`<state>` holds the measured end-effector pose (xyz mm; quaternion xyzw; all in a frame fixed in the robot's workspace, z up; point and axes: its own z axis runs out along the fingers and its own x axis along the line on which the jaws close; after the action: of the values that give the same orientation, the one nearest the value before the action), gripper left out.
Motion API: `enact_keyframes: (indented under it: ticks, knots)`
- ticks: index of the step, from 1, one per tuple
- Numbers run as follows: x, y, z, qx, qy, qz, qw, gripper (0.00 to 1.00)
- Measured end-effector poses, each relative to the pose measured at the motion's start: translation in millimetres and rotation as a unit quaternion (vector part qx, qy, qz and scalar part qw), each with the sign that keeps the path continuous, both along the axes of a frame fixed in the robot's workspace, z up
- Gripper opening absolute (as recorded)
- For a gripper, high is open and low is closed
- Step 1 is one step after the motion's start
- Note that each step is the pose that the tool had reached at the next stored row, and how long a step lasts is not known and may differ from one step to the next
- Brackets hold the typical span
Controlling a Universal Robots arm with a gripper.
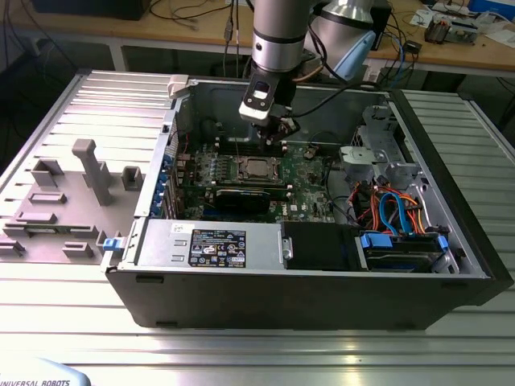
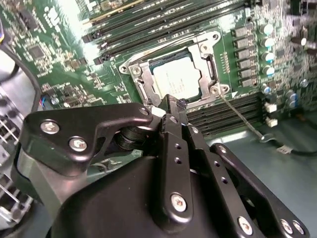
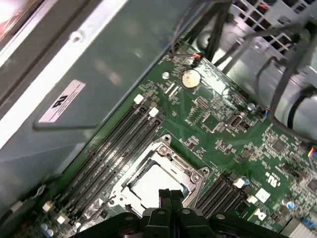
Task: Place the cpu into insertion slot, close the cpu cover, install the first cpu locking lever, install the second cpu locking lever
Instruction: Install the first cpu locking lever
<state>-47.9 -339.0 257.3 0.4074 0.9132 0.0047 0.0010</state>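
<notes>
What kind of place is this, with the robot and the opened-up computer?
Probably a robotics lab or workshop. A robot arm reaches into an open computer case on a ribbed metal table, and a cluttered workbench stands behind.

A ribbed metal table (image 1: pixel 241 354) spans the lower frame of the exterior view. An open computer case (image 1: pixel 306 301) lies on it at centre, and a grey holder (image 1: pixel 64 201) lies at the exterior view's left, just beside the case

Hand (image 3: pixel 171 197), fingers together, near the cpu (image 3: pixel 148 186); cpu cover (image 3: pixel 173 157) frames it.
</notes>
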Motion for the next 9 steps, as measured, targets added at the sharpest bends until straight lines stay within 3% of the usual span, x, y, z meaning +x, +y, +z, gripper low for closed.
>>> enact_keyframes:
  ticks: [2,4,8,9]
  knots:
    - [0.0,0.0,0.0,0.0,0.0,0.032,0.9995,0.11]
    - [0.0,0.0,0.0,0.0,0.0,0.062,0.9981,0.11]
    - [0.0,0.0,0.0,0.0,0.0,0.097,0.9953,0.11]
    - [0.0,0.0,0.0,0.0,0.0,0.099,0.9951,0.11]
